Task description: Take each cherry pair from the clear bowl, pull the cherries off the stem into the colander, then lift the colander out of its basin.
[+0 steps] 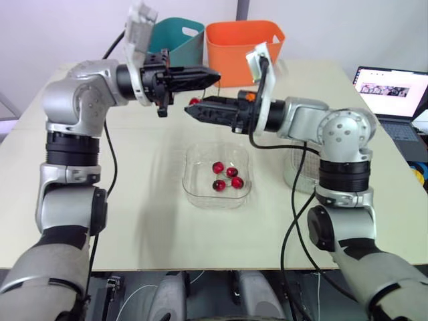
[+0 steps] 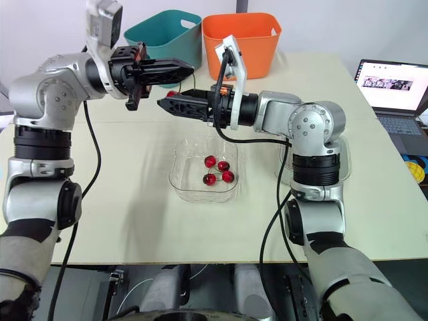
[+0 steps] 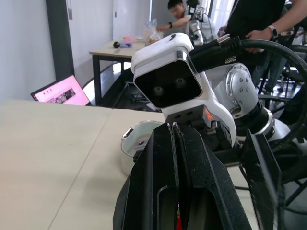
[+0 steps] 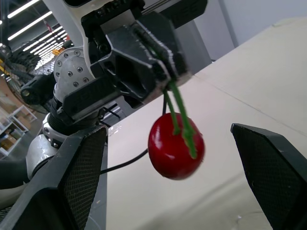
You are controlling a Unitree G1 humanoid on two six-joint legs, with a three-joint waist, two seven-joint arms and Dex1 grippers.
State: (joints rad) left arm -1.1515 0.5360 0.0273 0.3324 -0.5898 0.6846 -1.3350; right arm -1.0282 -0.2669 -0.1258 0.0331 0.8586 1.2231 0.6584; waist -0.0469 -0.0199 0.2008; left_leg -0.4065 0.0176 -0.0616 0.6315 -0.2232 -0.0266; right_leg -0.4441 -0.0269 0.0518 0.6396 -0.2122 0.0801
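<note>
Four cherries (image 1: 227,177) lie in the clear bowl (image 1: 195,195) on the table (image 1: 147,221). Above and beyond it, the left pincer (image 1: 215,77) is clamped on a green stem (image 4: 180,112) — one red cherry (image 4: 175,146) dangles between the spread fingers of the right pincer (image 1: 189,111), touching neither. Farthest back stand a teal tub (image 1: 180,37) and an orange tub (image 1: 241,43).
</note>
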